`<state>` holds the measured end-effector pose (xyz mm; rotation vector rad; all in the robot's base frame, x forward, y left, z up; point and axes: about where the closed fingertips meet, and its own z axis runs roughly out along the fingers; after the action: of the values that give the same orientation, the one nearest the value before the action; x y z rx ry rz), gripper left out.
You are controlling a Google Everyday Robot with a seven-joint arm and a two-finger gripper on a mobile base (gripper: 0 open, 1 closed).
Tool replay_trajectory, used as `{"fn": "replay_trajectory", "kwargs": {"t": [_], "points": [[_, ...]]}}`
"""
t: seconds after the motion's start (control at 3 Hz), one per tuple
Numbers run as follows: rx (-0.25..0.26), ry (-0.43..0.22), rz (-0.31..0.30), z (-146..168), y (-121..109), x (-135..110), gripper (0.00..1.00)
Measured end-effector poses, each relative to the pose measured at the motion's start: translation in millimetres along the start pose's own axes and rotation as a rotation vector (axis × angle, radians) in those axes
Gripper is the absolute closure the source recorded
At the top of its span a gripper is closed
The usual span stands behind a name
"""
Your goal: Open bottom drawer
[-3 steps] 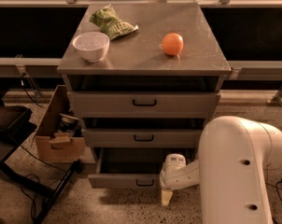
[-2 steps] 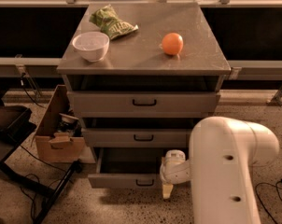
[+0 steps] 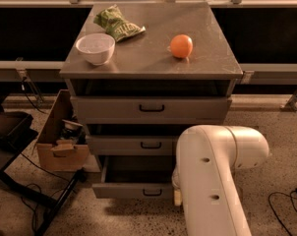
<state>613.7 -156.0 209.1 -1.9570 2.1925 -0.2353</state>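
Since the earlier frames the white arm (image 3: 215,181) has swung toward 9 o'clock and now hides most of the pincer (image 3: 177,194). The arm's thick link rises from 6 o'clock, bends at an elbow at 3 o'clock and reaches down to the cabinet front below the counter (image 3: 153,58). Whether the pincer is open or closed cannot be told. The bottom drawer (image 3: 126,191) stands partly pulled out at the pincer's 9 o'clock, its black handle (image 3: 152,192) just beside the pincer.
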Motion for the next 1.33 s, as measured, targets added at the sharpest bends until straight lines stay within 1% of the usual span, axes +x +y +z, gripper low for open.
{"fn": "replay_trajectory", "kwargs": {"t": [0.33,0.67,1.0,1.33], "points": [[-0.008,-0.015,-0.003,1.6,2.9,0.8,0.00],[-0.088,-0.007,-0.017,28.2,44.2,13.2,0.18],[-0.172,0.005,0.000,39.4,87.8,28.0,0.49],[-0.172,0.005,0.000,32.9,85.1,27.6,0.72]]}}
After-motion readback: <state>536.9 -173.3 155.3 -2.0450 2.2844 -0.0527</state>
